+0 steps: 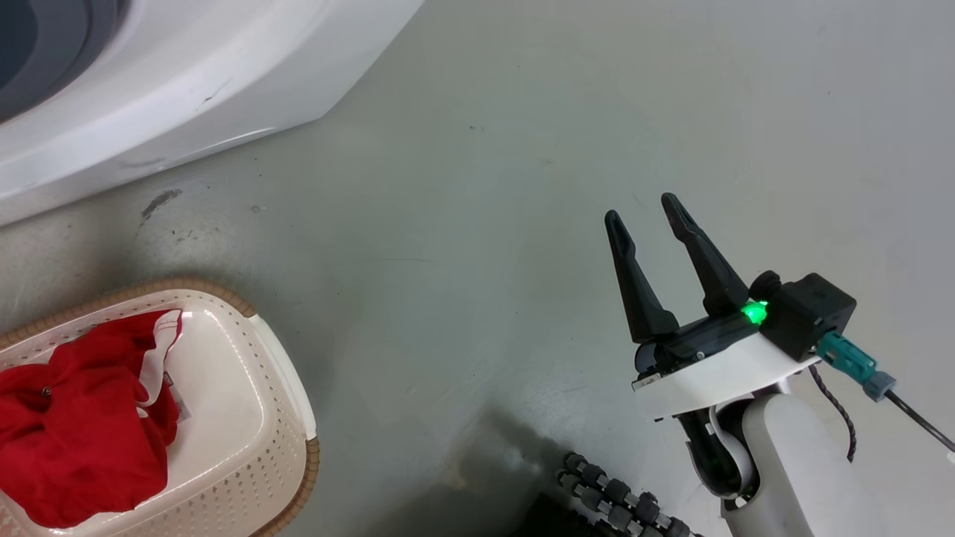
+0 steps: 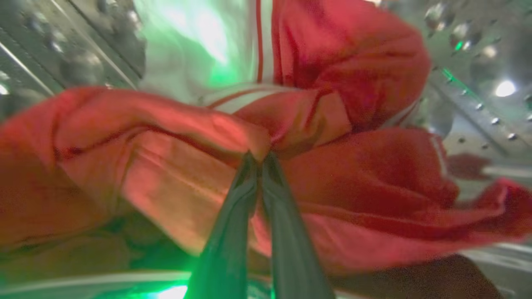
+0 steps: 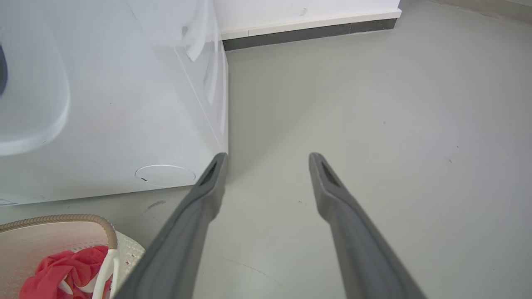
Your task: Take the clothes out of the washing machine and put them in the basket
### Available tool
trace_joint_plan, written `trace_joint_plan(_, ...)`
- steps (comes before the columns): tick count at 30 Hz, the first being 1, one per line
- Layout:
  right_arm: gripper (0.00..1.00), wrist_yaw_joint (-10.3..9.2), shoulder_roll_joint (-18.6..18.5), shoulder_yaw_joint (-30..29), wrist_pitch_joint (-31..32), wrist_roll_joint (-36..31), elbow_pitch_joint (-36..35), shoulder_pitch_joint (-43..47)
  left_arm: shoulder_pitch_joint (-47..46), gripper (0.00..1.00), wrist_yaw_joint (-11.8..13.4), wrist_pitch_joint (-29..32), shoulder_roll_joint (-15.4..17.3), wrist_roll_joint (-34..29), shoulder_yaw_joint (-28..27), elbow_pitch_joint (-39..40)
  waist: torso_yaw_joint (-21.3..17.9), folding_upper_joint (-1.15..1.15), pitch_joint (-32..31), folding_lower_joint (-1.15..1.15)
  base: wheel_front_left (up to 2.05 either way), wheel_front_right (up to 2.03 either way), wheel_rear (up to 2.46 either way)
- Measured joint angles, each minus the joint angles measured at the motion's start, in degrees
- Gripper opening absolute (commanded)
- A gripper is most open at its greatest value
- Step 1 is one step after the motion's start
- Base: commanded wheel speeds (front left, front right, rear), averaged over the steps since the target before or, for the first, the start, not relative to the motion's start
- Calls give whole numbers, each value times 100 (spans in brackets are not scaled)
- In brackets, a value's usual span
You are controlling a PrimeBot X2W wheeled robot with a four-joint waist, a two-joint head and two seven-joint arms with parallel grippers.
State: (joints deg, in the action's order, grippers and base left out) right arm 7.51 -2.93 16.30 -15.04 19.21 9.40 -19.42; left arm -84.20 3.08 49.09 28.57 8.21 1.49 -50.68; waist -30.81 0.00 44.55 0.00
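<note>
In the left wrist view my left gripper (image 2: 261, 157) is shut on a fold of the red clothes (image 2: 353, 174), which have white stripes and lie inside the perforated steel drum (image 2: 478, 104) of the washing machine (image 1: 149, 82). The cream basket (image 1: 246, 418) with a brown rim sits on the floor at the head view's lower left, with a red garment (image 1: 74, 425) lying in it. My right gripper (image 1: 645, 212) hangs open over bare floor, well to the right of the basket, with nothing between its fingers.
The grey floor (image 1: 485, 224) stretches between the machine and my right arm. A white wall with a dark skirting (image 3: 307, 31) runs behind the machine. A ribbed black cable (image 1: 619, 496) lies by my base.
</note>
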Motion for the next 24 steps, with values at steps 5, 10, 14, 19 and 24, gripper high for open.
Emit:
trace_joint_plan(5, 100, 0, 0, 68, 0, 26, 22, -48, 402, 0, 198, -664, 120, -110, 21, 539, 7, 0, -81, 0, 0, 0, 0)
trace_joint_plan(10, 100, 0, 2, 31, -1, -24, 64, -58, 918, 0, 348, -1766, 65, -114, -3, 886, 89, 0, -275, 0, 0, 0, 0)
trace_joint_plan(14, 100, 0, 2, -70, -2, -105, 144, -59, 1416, 0, 346, -2871, -20, -74, -20, 898, 171, 0, -539, 0, 0, 0, 0)
trace_joint_plan(19, 100, 0, 4, -221, -3, -305, 269, 1, 2031, 0, 244, -4087, -213, 116, -89, 578, 300, 0, -993, 0, 0, 0, 0)
trace_joint_plan(24, 100, 0, 3, -389, 54, -469, 359, 214, 2451, 0, 93, -5068, -479, 305, -123, 152, 478, 0, -1527, -1, 0, 0, 0)
